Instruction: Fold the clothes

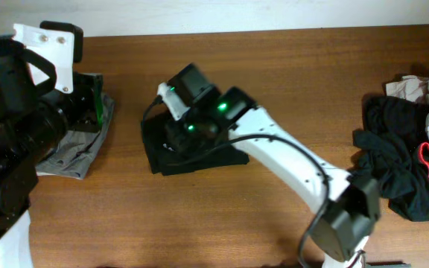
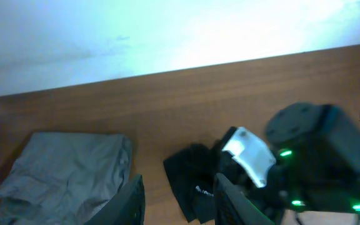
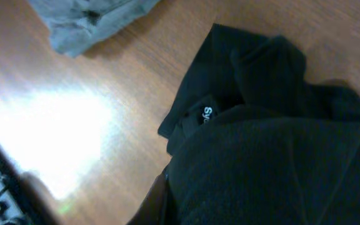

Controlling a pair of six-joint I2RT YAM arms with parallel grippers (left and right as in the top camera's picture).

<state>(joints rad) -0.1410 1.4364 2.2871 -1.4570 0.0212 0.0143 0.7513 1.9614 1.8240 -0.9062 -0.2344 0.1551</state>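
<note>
Your right gripper (image 1: pixel 179 140) is clenched, holding up part of the black shirt (image 1: pixel 199 161) in the middle of the table (image 1: pixel 289 59). The shirt's white lettering (image 3: pixel 207 115) starts "Sy", the rest unreadable. Your left gripper (image 2: pixel 177 201) hangs released.

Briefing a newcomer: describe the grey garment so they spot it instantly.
On the wooden table, go to the left end. A folded grey garment lies there; its pale colour sets it apart from the black T-shirt mid-table and the dark heap at right.

bench (image 1: pixel 289 82): smooth brown wood, faint sheen. black T-shirt (image 3: pixel 261 94): soft matt cloth. grey garment (image 1: pixel 73 152): matt cloth, creased. right arm casing (image 1: pixel 289 160): glossy white plastic.
</note>
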